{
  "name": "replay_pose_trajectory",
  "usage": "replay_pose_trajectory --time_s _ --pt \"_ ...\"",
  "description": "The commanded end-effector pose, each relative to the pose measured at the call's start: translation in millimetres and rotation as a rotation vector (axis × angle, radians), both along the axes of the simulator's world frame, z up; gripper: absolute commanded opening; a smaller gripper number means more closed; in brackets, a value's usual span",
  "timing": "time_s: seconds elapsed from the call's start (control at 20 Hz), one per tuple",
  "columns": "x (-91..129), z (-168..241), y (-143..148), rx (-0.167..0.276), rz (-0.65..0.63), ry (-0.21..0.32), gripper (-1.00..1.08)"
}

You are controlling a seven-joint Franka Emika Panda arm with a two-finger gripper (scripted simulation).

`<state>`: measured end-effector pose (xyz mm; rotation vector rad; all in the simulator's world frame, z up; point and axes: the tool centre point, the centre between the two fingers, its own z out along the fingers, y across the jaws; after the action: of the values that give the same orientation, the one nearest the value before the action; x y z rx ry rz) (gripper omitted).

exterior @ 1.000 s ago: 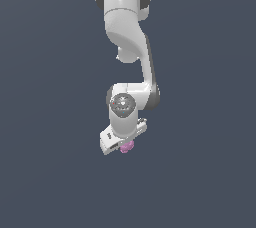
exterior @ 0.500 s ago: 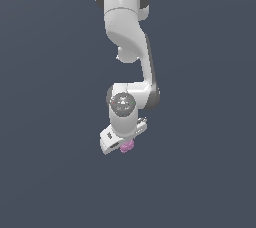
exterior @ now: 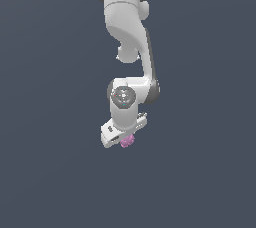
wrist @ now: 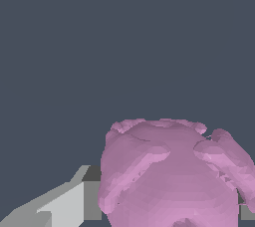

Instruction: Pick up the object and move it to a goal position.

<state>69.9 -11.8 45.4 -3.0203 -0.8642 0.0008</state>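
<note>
Outwardly, in the exterior view, the white arm (exterior: pixel 131 37) hung down against a plain dark grey backdrop, and the gripper (exterior: pixel 123 138) sat at its lowest end, tilted toward the exterior view's left. The object (exterior: pixel 126 141), a small pink-purple knobbly blob, peeked out just under the gripper body, touching it and much smaller than it. No table, floor or goal marker showed anywhere, so I could not tell how high the blob was or where it had to go. The fingers were not separately visible from this side, so the jaw width could not be read here.

Up close, in the wrist view, the object filled the lower part of the picture, lumpy and rounded, with one grey finger (wrist: pixel 69 202) just beside it on one flank and a sliver of grey at the opposite edge. That suggested the jaws were wide apart around the blob, holding it between them.

The risk, as I judged it, lay in the shape: a knobbly, rounded surface gives the flat pads few contact spots, so a quick swing or a loosening squeeze could have let it roll out and drop.

No brand, label or writing was legible in either view.
</note>
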Motion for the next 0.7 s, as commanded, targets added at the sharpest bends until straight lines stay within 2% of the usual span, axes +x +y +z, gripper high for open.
replay_pose_trajectory --time_s 0.0,0.65 --pt "-9.2 2.9 0.7 0.000 0.000 -0.001 -1.00" --pt "-73.1 21.1 5.3 0.000 0.000 -0.001 -1.00"
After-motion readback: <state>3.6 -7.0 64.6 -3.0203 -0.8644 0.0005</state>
